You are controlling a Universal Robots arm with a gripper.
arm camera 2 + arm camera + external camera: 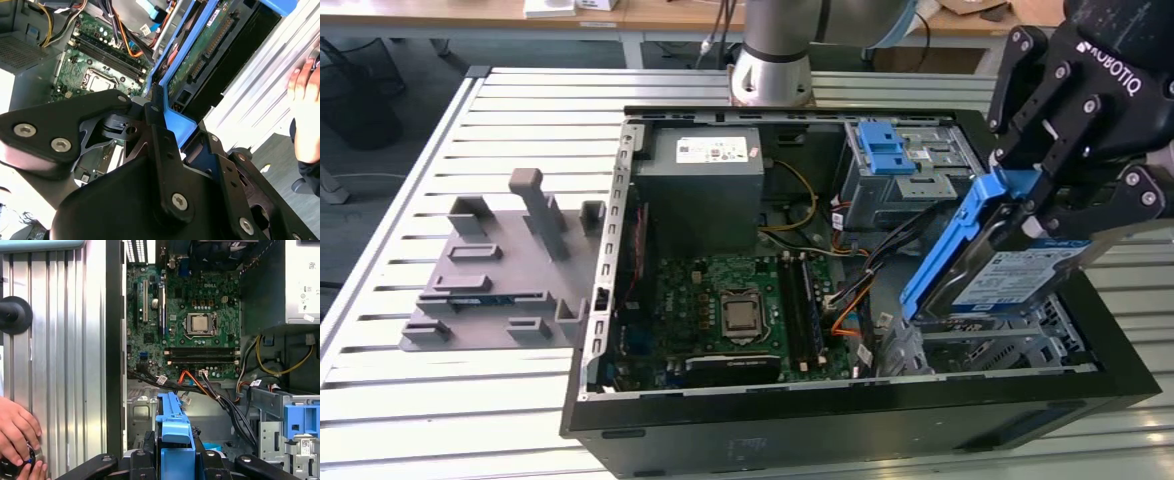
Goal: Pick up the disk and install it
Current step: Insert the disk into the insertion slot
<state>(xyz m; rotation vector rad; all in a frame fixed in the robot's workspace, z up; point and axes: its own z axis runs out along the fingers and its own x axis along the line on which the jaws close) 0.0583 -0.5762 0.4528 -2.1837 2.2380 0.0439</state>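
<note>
Your tool (1051, 212) is clenched on the blue plastic carrier framing the flat silver hard disk with the blue-and-white label (1014, 275). It holds the disk steeply tilted, lower end dipping inside the open black computer case (854, 405). I judge that tilt lines it up with the silver metal bay (994, 345) below; whether they touch, I cannot tell.

The case lies on its side on the slatted metal counter (440, 400), toward the edge at the exterior view's right. It holds a green motherboard (734, 300), a grey metal box with a white sticker (700, 185), a silver drive cage with a blue latch (894, 150) and loose cables. A grey fixture plate (494, 275) sits beside the case. In the first wrist view, a person's hand (17, 437) rests at the counter's edge.
</note>
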